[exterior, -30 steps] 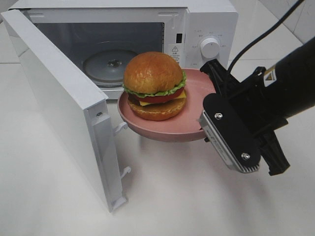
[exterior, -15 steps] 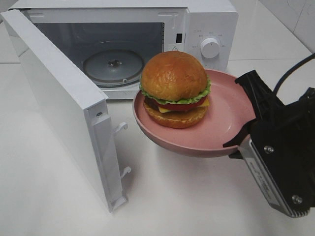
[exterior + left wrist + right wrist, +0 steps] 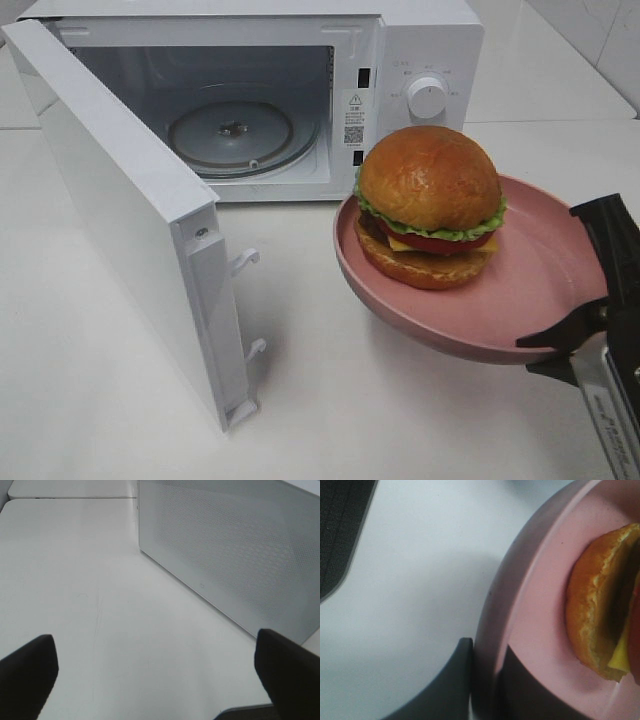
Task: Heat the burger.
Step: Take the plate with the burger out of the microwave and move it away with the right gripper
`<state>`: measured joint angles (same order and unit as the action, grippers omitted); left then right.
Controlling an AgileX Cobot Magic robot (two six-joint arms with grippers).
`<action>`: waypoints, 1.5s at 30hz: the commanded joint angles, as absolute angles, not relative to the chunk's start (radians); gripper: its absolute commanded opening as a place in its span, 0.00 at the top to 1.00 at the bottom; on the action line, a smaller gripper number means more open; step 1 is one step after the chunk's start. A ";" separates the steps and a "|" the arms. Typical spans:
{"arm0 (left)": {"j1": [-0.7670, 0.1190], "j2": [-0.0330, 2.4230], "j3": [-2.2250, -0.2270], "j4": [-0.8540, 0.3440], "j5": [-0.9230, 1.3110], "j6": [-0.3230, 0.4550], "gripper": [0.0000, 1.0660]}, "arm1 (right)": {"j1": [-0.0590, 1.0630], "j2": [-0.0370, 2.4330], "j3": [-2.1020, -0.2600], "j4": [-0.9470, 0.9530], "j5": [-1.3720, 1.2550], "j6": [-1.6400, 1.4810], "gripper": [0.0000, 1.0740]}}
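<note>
The white tabletop (image 3: 120,400) is smooth and matte, with faint seams between panels at its far edge; pale wall tiles show beyond its far right corner.

Near the right edge of the tabletop, the right gripper (image 3: 592,335) is clamped on the rim of one pink plate (image 3: 540,290), one black finger (image 3: 445,685) under the rim and the other on the inner face, as the right wrist view shows. The plate is held clear of the surface and tilted slightly, its shadow lying on the tabletop below.

One burger (image 3: 430,205) sits on the plate, toward its side nearer the microwave. Its top bun is glossy golden-brown and domed; below it come a frill of green lettuce, a red tomato slice, a corner of yellow cheese, a dark patty and a paler bottom bun. It stands upright, in front of the oven and outside it.

The left gripper (image 3: 155,672) appears only in its own wrist view, its two dark fingers (image 3: 27,672) standing wide apart over bare tabletop beside the microwave's perforated side.

At the far edge stands one white microwave (image 3: 420,40), its door (image 3: 130,220) swung fully open toward the near left. Inside lies one round glass turntable (image 3: 232,135). One white dial (image 3: 428,98) sits on the control panel.
</note>
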<state>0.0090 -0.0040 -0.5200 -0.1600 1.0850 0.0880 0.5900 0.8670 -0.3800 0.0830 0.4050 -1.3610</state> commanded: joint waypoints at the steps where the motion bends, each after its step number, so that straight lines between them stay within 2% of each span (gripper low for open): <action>1: 0.012 -0.010 -0.516 -0.163 1.073 0.084 0.06 | 0.590 0.811 -0.384 0.007 0.389 -1.251 0.99; 12: 0.012 -0.010 -0.516 -0.163 1.073 0.084 0.06 | 0.590 0.698 -0.384 -0.208 0.553 -0.934 0.99; 18: 0.012 -0.010 -0.516 -0.163 1.073 0.084 0.06 | 0.590 0.698 -0.384 -0.274 0.601 -0.830 0.98; 23: 0.012 -0.010 -0.516 -0.163 1.073 0.084 0.06 | 0.590 0.698 -0.384 -0.408 0.662 -0.580 0.98; 32: 0.012 -0.010 -0.516 -0.163 1.073 0.084 0.06 | 0.590 0.703 -0.381 -0.554 0.710 -0.339 0.98; 45: 0.012 -0.010 -0.516 -0.163 1.073 0.084 0.06 | 0.590 0.959 -0.382 -0.811 0.724 0.244 0.98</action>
